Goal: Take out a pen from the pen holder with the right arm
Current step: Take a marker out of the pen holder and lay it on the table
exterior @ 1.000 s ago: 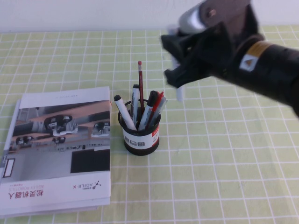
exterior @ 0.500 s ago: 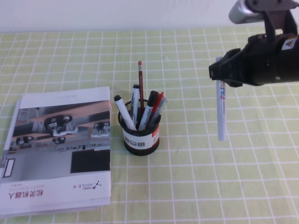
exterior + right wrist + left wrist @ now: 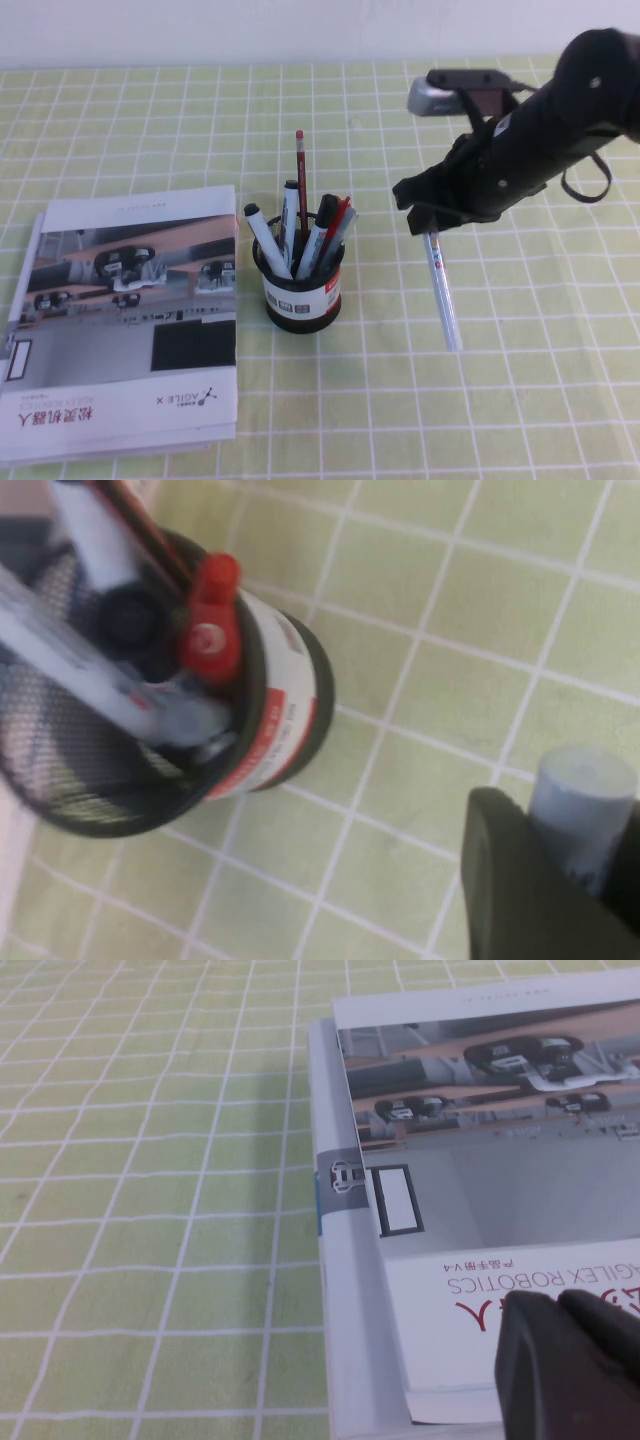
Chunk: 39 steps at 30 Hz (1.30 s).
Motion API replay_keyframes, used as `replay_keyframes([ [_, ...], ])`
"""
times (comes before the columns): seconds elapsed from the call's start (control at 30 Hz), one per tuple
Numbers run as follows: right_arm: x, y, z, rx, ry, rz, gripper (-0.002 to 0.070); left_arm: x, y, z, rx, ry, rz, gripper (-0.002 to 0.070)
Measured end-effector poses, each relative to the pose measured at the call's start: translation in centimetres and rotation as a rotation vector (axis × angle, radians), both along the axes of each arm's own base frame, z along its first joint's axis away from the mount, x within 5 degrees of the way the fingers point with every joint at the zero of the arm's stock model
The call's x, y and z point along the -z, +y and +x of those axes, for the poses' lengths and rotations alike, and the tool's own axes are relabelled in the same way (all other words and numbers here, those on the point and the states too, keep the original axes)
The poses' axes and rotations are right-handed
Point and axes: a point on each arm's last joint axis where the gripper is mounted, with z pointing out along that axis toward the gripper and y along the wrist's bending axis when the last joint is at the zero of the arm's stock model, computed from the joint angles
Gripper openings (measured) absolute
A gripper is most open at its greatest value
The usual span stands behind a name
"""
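Note:
A black mesh pen holder with a white and red label stands near the middle of the checked cloth, with several pens and a red-tipped pencil in it. To its right my right gripper is shut on a white pen, which hangs tilted with its lower end close to the cloth. In the right wrist view the pen's grey end shows between the dark fingers, with the holder off to one side. My left gripper hovers shut over the booklet's corner.
A white booklet lies flat to the left of the holder, and its edge runs through the left wrist view. Green checked cloth covers the table. A pale wall borders the far edge.
The right arm has come lower to the right of the holder with the white pen. The pen now hangs tilted near the cloth. The holder has not moved.

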Motion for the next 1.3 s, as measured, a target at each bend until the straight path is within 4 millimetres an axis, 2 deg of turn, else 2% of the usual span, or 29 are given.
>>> replay_keyframes([
  [0.2, 3.6, 0.3, 2.2, 0.012, 0.087, -0.063, 0.0102, 0.0, 0.0, 0.0, 0.000, 0.000, 0.000, -0.0005],
  [0.37, 5.4, -1.9, 3.7, 0.092, 0.144, -0.076, 0.0102, 0.0, 0.0, 0.0, 0.000, 0.000, 0.000, -0.0005],
  [0.53, 6.1, -3.7, 4.6, 0.138, 0.164, -0.079, 0.0102, 0.0, 0.0, 0.0, 0.000, 0.000, 0.000, -0.0005],
  [0.9, 8.6, -3.4, 5.3, 0.142, 0.205, -0.092, 0.0102, 0.0, 0.0, 0.0, 0.000, 0.000, 0.000, -0.0005],
  [1.3, 8.7, -3.3, 5.4, 0.143, 0.204, -0.092, 0.0102, 0.0, 0.0, 0.0, 0.000, 0.000, 0.000, -0.0005],
])
